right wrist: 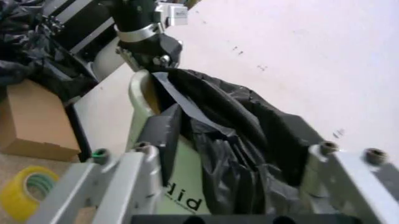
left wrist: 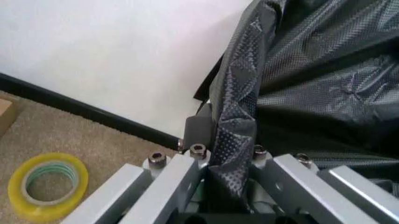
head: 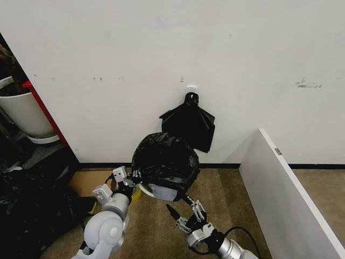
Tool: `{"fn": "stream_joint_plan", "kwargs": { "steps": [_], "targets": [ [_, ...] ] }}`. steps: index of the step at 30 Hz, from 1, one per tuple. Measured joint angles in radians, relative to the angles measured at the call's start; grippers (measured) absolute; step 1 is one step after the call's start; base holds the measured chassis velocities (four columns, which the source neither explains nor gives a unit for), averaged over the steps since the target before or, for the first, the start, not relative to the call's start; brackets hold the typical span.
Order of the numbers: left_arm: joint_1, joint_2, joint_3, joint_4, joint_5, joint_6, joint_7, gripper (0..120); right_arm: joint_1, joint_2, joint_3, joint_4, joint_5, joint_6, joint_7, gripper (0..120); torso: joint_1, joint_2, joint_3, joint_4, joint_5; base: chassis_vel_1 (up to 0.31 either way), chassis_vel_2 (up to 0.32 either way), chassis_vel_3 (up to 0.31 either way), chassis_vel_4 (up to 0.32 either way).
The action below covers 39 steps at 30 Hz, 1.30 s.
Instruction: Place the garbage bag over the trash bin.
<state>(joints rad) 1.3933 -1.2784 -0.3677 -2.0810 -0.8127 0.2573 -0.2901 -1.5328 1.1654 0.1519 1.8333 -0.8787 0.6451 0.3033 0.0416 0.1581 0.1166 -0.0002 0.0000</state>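
Black glossy plastic is what you should read first in the head view: the garbage bag (head: 164,157) is ballooned over the trash bin (head: 161,192) on the carpeted floor by the wall, with only a pale strip of the bin's wall peeking out under the bag's lower edge, so you are judged to be in the step of drawing the bag's mouth down over the rim, not yet finished. The left gripper (head: 129,177) sits at the bag's left edge, and the right gripper (head: 186,212) hovers just below and to the right of the bin with its fingers spread and nothing between them. The knotted bundle of spare bags (head: 188,123) hangs on the wall behind; leave it alone. In the left wrist view, the left gripper (left wrist: 225,161) has its fingers closed on a gathered fold of the garbage bag (left wrist: 311,70), the film pinched tight between them, with a roll of yellow tape (left wrist: 46,184) lying on the carpet beside. In the right wrist view, the right gripper's fingers stand wide apart, framing the bin's near side, where the trash bin (right wrist: 177,179) shows pale wall and the garbage bag (right wrist: 249,135) hangs loosely inside and over the rim. Your next move probably calls for catching the loose near edge and pulling it outward and down, gently, since thin film may slip or tear.
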Motion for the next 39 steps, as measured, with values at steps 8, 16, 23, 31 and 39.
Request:
{"fn": "stream_joint_plan", "kwargs": {
  "steps": [8,16,23,31,39],
  "targets": [
    [0.003,0.0,0.003,-0.003,0.001,0.002,0.0,0,0.007,0.004,0.0,-0.008,0.01,0.0,0.009,15,0.0,0.0,0.0,0.0,0.0,0.0,0.0,0.0,0.0],
    [0.005,0.0,0.004,-0.01,-0.003,0.005,0.0,0,0.008,0.009,-0.007,-0.018,0.015,0.027,0.009,0,0.0,0.0,0.0,0.0,0.0,0.0,0.0,0.0,0.0],
    [0.002,-0.003,0.004,-0.016,-0.018,0.006,-0.005,0,0.009,0.009,-0.009,-0.043,0.036,0.108,-0.089,0,0.0,0.0,0.0,0.0,-0.0001,0.0,0.0,0.0,0.0],
    [0.001,-0.015,0.002,-0.05,-0.094,0.028,-0.029,0,0.026,0.01,0.009,-0.08,0.089,0.177,-0.294,0,0.0,0.0,0.0,-0.0001,-0.0002,0.0,0.0,0.0,0.0],
    [0.035,-0.01,0.0,-0.139,-0.145,0.092,-0.054,0,0.065,0.031,0.058,-0.152,0.025,0.079,-0.259,0,0.0,0.0,0.0,0.0002,0.0,0.0,0.0,0.0,0.0]
  ]
}}
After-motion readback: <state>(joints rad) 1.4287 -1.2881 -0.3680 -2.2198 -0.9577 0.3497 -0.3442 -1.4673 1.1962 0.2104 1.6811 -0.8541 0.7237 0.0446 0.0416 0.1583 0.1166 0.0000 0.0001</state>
